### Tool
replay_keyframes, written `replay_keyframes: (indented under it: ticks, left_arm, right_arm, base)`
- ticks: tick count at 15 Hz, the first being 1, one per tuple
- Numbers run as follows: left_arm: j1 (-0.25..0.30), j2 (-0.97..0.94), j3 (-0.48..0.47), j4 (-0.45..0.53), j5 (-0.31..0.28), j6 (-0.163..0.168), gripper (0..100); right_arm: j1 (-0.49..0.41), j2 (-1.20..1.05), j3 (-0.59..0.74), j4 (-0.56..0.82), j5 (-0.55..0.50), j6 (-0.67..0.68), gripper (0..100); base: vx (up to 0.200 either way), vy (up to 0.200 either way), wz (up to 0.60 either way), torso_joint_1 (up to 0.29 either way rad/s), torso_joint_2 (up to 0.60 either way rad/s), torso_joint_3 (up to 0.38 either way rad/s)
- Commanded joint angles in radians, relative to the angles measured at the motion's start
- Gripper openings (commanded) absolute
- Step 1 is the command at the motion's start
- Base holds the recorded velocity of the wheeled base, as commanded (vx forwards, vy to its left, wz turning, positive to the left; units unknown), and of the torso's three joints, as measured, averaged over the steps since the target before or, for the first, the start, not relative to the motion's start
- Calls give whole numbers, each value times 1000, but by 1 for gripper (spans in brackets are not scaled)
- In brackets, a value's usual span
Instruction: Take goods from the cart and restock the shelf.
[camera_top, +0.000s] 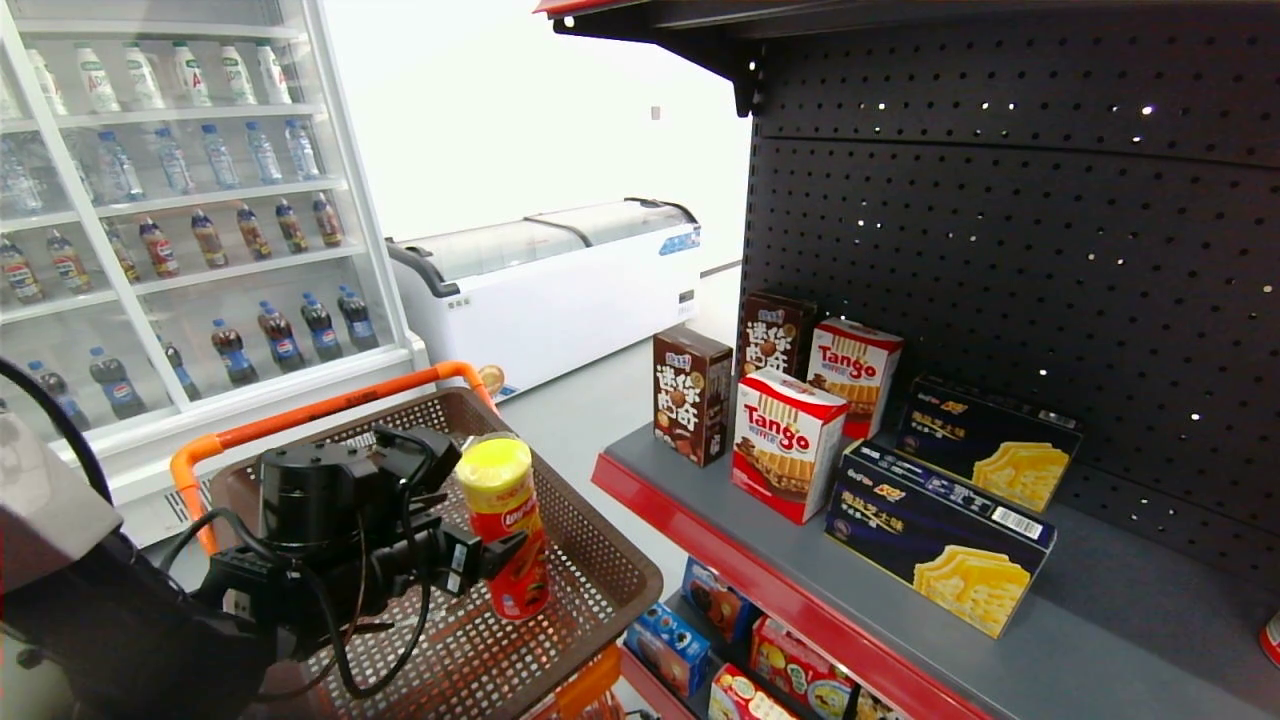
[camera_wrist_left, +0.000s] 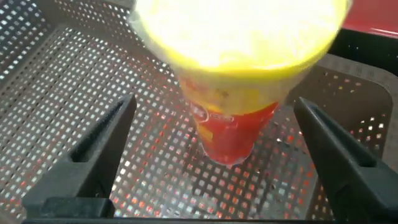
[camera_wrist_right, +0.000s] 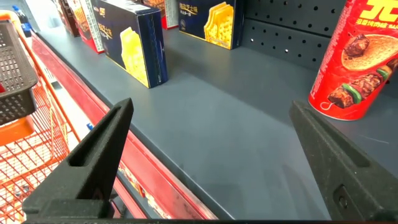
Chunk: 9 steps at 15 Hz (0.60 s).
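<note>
Head view: left gripper (camera_top: 505, 545) spread wide around can (camera_top: 498, 490) in cart (camera_top: 600, 545).

A grey shelf (camera_top: 1120, 620) with a red front lip fills the head view from 3 to 5 o'clock, its boxes standing in pairs. Two brown boxes (camera_top: 691, 396) stand at its 10 o'clock end, two red-and-white wafer boxes (camera_top: 787, 443) just beside them, then two dark blue cracker boxes (camera_top: 935, 537), with a red canister (camera_top: 1271, 638) well apart at the 4 o'clock edge. At 7 o'clock, a brown perforated cart basket (camera_top: 600, 560) carries one upright yellow-lidded can (camera_top: 505, 525).
</note>
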Motion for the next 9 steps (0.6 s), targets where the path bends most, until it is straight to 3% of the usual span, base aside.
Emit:
replay_keyframes:
  ticks: [1,8,9]
  left_arm:
    - [-14,74,-8,-42,0,0,100]
    - [-32,127,-28,-73,0,-3,100]
    - [-35,129,-38,-71,0,-6,0]
  right_arm:
    - [0,1,0,0,0,0,100]
    - [0,1,0,0,0,0,100]
    - [0,1,0,0,0,0,100]
  base:
    - [0,0,0,0,0,0]
    - [0,0,0,0,0,0]
    - [0,0,0,0,0,0]
